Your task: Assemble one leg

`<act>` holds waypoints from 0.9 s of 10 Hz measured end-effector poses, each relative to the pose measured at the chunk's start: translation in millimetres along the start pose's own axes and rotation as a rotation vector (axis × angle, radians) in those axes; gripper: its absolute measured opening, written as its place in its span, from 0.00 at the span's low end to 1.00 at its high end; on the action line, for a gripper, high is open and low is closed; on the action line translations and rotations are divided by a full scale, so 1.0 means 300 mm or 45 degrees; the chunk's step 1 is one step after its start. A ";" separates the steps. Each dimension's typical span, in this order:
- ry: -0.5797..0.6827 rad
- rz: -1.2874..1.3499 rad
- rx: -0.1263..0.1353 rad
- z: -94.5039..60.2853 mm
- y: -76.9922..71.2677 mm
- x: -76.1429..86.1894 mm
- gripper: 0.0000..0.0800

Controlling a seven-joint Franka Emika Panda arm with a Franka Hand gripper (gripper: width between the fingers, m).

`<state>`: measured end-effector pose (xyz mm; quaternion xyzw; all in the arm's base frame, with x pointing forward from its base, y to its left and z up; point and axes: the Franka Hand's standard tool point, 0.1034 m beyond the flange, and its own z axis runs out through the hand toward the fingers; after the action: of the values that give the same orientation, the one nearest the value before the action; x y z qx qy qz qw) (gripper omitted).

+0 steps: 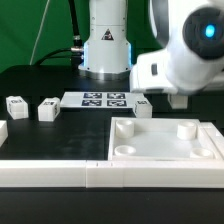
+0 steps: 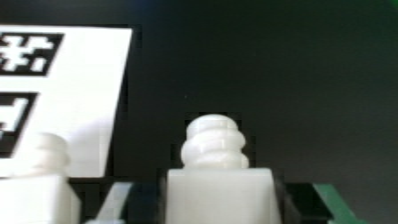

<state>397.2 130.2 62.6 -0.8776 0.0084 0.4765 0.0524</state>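
1. The gripper (image 2: 219, 203) hangs low over the black table (image 1: 60, 85), just off the marker board (image 1: 105, 100) on the exterior view's right.
2. In the wrist view a dark finger (image 2: 121, 205) shows on each side of the leg (image 2: 217, 165), so the gripper straddles it.
3. The fingers are partly closed, with no room left beside the leg. They press on it.
4. The leg is a white squarish post with a ribbed, rounded tip (image 2: 217, 135). It is held near the marker board but clear of it, just above bare table.
5. A 2nd leg (image 2: 39, 175) of the same shape lies at the marker board's edge, between the board and the straddled leg, with its tip pointing the same way.
6. 2 more legs, one (image 1: 15, 103) and another (image 1: 47, 110), lie apart on the table off the marker board's other side, on the exterior view's left. Each shows a black-and-white tag.
7. The tray (image 1: 160, 152), with round corner sockets, lies nearer the camera than the marker board, towards the exterior view's right.
8. Long white bars (image 1: 50, 175) run along the front, nearer the camera than the board and the tray.
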 end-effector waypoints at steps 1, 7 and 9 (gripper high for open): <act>-0.018 0.003 0.003 -0.027 0.010 -0.039 0.36; 0.369 0.002 0.010 -0.087 0.007 -0.049 0.36; 0.571 -0.026 0.012 -0.118 0.016 0.004 0.36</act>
<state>427.2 121.8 80.4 -0.9613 0.0132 0.2690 0.0583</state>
